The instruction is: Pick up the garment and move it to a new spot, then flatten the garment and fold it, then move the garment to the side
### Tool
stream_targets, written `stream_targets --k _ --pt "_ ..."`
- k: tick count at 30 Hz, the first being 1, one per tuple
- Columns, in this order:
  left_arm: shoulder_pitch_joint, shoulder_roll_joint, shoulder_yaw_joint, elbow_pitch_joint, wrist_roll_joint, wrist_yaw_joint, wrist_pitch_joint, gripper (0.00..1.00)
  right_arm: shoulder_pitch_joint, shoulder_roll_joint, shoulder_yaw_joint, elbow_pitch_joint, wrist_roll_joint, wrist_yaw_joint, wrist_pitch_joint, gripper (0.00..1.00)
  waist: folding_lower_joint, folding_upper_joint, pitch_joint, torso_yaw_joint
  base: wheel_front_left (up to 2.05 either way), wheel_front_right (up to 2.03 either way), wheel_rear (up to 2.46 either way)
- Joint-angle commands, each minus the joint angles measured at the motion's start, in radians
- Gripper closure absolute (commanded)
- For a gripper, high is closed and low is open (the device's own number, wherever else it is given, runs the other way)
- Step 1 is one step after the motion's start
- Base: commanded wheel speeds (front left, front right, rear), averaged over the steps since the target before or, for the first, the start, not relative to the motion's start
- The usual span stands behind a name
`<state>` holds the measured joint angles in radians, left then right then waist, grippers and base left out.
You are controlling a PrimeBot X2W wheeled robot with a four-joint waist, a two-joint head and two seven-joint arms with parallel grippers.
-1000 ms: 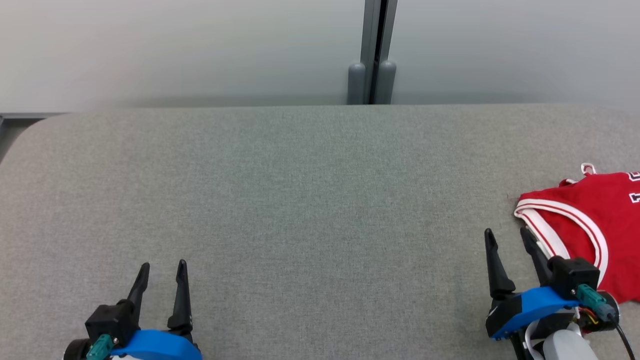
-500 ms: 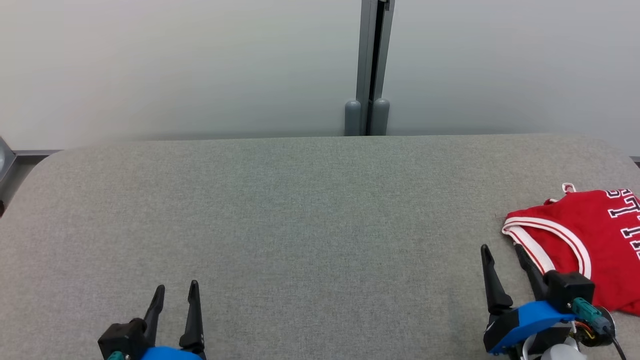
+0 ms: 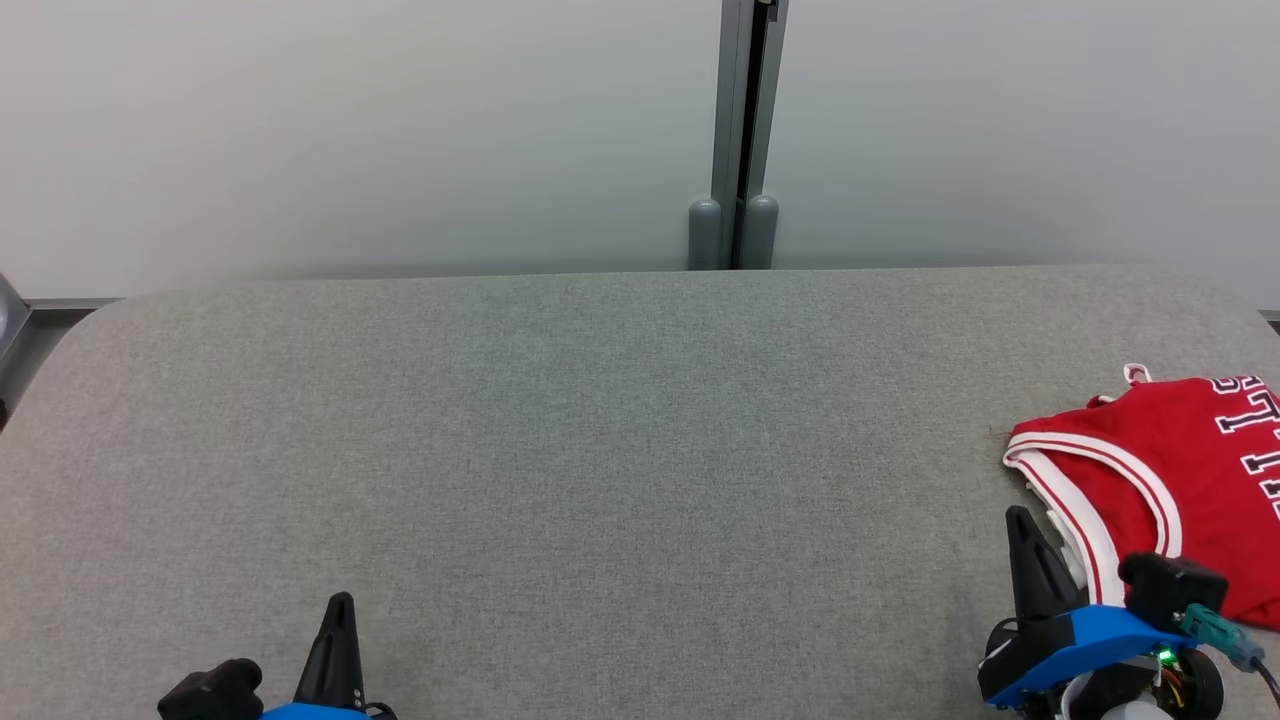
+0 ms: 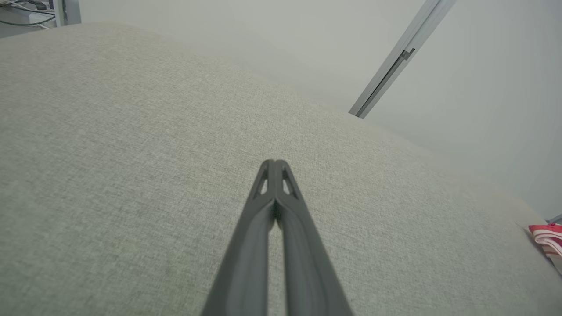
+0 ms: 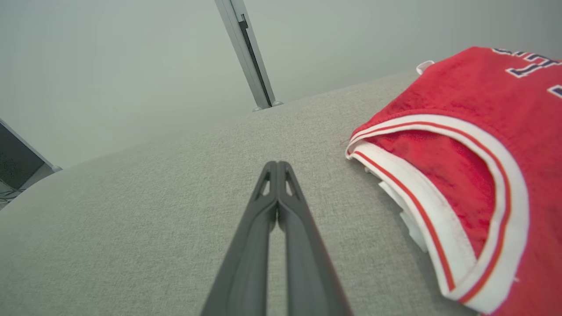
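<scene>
Lying at the 3 o'clock edge of the grey fabric table (image 3: 600,450), the red garment (image 3: 1170,450) is a jersey with white-and-red trim and dark lettering, its trimmed opening turned toward 9 o'clock. The right gripper (image 3: 1022,515) is at 5 o'clock, its jaws pressed fully together on nothing, the tip just beside the garment's white trim but apart from it in the right wrist view. The left gripper (image 3: 340,600) is at 7 o'clock, well apart from the garment, its jaws likewise closed tight and empty. A grey post (image 3: 738,130) stands at 12 o'clock behind the table.
</scene>
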<state>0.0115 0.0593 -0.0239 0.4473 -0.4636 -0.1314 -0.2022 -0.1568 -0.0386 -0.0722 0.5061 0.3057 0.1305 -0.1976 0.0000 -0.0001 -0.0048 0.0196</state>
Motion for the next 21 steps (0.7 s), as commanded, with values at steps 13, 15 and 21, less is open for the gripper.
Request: stream_targets --k 13,15,21 --pt "-0.048 0.001 0.029 -0.056 -0.221 0.000 0.058 1.00 0.006 -0.007 -0.003 -0.073 0.254 0.000 0.052 1.00 0.0000 0.0001 0.001 -0.002 0.00 0.00 0.00" --pt "-0.051 0.001 0.033 -0.060 -0.250 0.000 0.066 1.00 0.007 -0.007 -0.004 -0.079 0.287 0.000 0.060 1.00 0.0000 0.0001 0.001 -0.003 0.00 0.00 0.00" --pt "-0.058 0.000 0.041 -0.074 -0.332 0.000 0.088 1.00 0.011 -0.008 -0.008 -0.096 0.380 0.000 0.083 1.00 0.0000 0.0001 0.002 -0.004 0.00 0.00 0.00"
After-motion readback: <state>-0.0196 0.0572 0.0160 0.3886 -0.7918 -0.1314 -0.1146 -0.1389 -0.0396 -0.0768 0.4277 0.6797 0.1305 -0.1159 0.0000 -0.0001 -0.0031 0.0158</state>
